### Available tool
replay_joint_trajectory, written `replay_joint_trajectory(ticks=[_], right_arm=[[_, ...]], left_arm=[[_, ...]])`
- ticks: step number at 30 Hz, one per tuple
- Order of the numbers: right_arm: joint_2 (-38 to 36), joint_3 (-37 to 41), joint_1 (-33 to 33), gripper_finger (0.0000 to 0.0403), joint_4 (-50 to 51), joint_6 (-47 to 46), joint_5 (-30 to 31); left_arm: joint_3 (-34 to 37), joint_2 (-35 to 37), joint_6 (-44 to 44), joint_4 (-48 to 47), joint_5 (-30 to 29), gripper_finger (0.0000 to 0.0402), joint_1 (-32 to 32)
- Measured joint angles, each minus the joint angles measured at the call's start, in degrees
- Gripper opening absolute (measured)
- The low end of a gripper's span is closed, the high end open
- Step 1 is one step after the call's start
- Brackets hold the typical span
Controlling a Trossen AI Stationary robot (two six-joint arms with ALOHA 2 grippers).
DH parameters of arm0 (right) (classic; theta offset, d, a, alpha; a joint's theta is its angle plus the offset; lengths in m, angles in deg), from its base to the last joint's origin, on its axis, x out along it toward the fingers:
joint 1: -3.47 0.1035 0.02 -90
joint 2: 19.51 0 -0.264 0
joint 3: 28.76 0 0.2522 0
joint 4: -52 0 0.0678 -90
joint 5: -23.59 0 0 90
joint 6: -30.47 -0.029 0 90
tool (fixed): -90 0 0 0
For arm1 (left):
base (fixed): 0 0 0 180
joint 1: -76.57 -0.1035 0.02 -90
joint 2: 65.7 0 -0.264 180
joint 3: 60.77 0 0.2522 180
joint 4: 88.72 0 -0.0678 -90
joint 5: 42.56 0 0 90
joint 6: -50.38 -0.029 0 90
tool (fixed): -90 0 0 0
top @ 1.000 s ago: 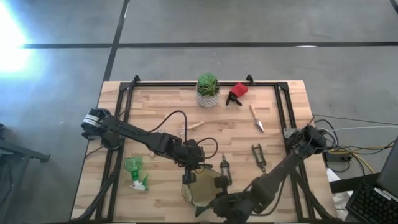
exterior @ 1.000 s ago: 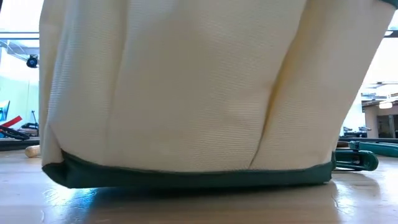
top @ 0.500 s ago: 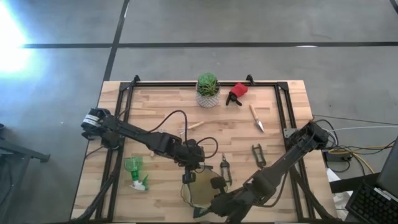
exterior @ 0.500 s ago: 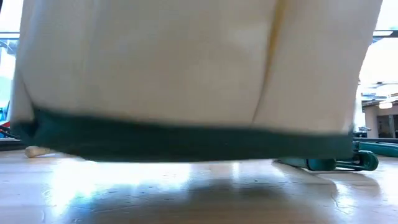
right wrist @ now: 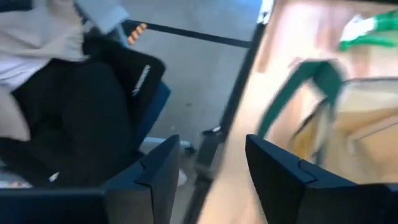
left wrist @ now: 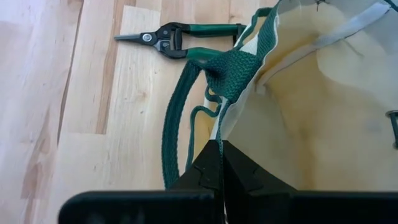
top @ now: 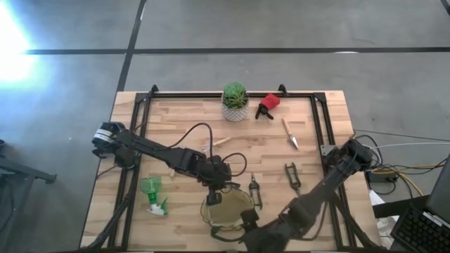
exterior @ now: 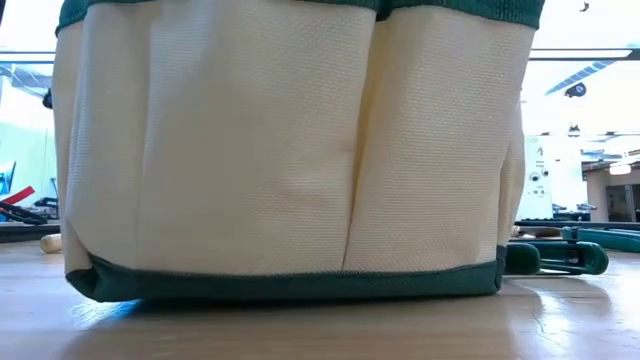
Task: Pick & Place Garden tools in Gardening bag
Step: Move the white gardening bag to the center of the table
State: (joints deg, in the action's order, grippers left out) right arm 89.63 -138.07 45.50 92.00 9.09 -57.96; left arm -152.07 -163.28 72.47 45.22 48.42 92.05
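Note:
The gardening bag (top: 226,211) stands upright on its base (exterior: 290,285), with its round mouth open, near the table's front edge. My left gripper (top: 213,197) is shut on the bag's far-left rim. My right gripper (right wrist: 211,155) is open with nothing between its fingers. It stands at the bag's near side (top: 236,225), and a green handle (right wrist: 292,93) of the bag lies ahead of it. One pruner (left wrist: 180,40) lies on the table beside the bag, and another (top: 292,176) lies to the right. The green spray bottle (top: 152,194) lies to the bag's left. My left gripper pinches the bag's upper rim (left wrist: 219,134) between its two fingers, just beside where a green handle (left wrist: 231,68) is sewn on. One finger is inside the mouth and one outside. The fingers come from above, pointing down. The bag stays upright on the table.
A potted plant (top: 235,102), a red-and-black sprayer piece (top: 268,105), a trowel (top: 290,133) and a wooden-handled tool (top: 218,143) lie on the far half of the table. A black frame (top: 320,119) runs along the table's sides. A seated person (right wrist: 74,87) is beyond the near edge.
The bag's base has come up off the table, tilted, and has settled flat again, so the bag now stands upright with a rounder mouth. My right gripper has moved from the bag's right rim toward the table's near edge.

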Motion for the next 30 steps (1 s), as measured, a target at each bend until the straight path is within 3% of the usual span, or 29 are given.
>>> replay_joint_trajectory(ticks=[3, 7, 10, 15, 17, 25, 30], right_arm=[[-0.3, 0.0, 1.6, 0.0183, 2.0, -1.9, 1.7], [-0.5, 0.0, 4.3, 0.0163, 8.4, -5.1, 10.0], [-0.6, 0.0, 6.2, 0.0126, 15.2, -11.4, 15.9], [-0.6, 0.3, 8.5, 0.0026, 32.9, -30.2, 25.5], [-0.5, 1.1, 9.3, 0.0016, 38.1, -37.3, 28.9], [-0.5, 4.3, 10.5, 0.0008, 47.4, -53.3, 30.8], [-0.7, 5.9, 11.4, 0.0008, 50.9, -56.3, 32.2]], left_arm=[[0.0, 0.0, 0.0, 0.0, 0.0, 0.0000, -0.1], [0.0, 0.0, 0.0, 0.0, 0.0, 0.0000, -0.1], [0.0, 0.0, 0.3, -0.1, 0.0, 0.0000, -0.1], [0.0, 0.0, 0.5, -0.1, 0.0, 0.0000, -0.2], [0.0, 0.0, 0.5, -0.1, 0.0, 0.0000, -0.2], [0.0, 0.0, 1.0, -0.1, 0.0, 0.0000, -0.2], [0.0, 0.0, 1.1, -0.1, 0.0, 0.0000, -0.2]])
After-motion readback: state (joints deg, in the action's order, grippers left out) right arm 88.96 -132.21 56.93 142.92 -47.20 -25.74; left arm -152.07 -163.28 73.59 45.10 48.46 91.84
